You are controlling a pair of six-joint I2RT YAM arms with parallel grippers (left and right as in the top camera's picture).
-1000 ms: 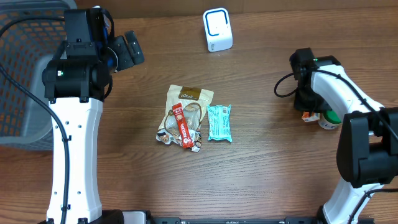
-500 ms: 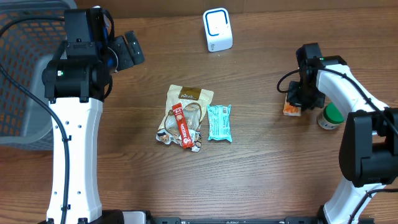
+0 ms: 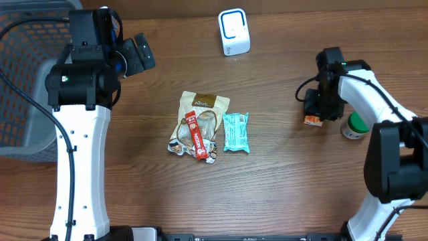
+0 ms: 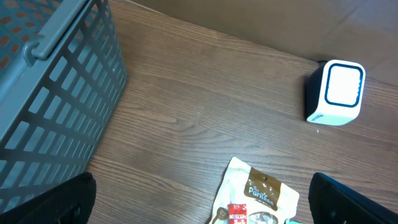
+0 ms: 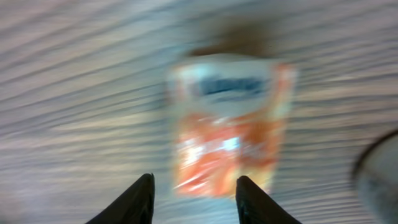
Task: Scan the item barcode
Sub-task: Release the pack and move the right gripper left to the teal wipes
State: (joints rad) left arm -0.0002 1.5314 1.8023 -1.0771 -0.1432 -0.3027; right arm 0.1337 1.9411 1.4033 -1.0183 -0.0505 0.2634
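A small orange-and-white packet [image 3: 311, 120] lies on the wooden table, left of a green-capped bottle [image 3: 355, 125]. My right gripper [image 3: 322, 106] hovers right over the packet. In the blurred right wrist view the packet [image 5: 227, 124] shows just beyond the gripper [image 5: 198, 200], whose dark fingertips [image 5: 140, 199] stand apart and do not pinch it. The white barcode scanner [image 3: 234, 32] stands at the back middle and also shows in the left wrist view [image 4: 336, 93]. My left gripper [image 3: 137, 57] is raised near the basket, wide open [image 4: 202, 208] and empty.
A beige snack pouch [image 3: 204, 107], a red coffee stick [image 3: 195, 136] and a teal bar [image 3: 235, 131] lie together mid-table. A grey mesh basket [image 3: 27, 67] fills the left edge and looms close in the left wrist view [image 4: 56, 93].
The right gripper carried the orange packet left, away from the green-capped bottle, and its jaws have spread apart above it. The left arm has not moved.
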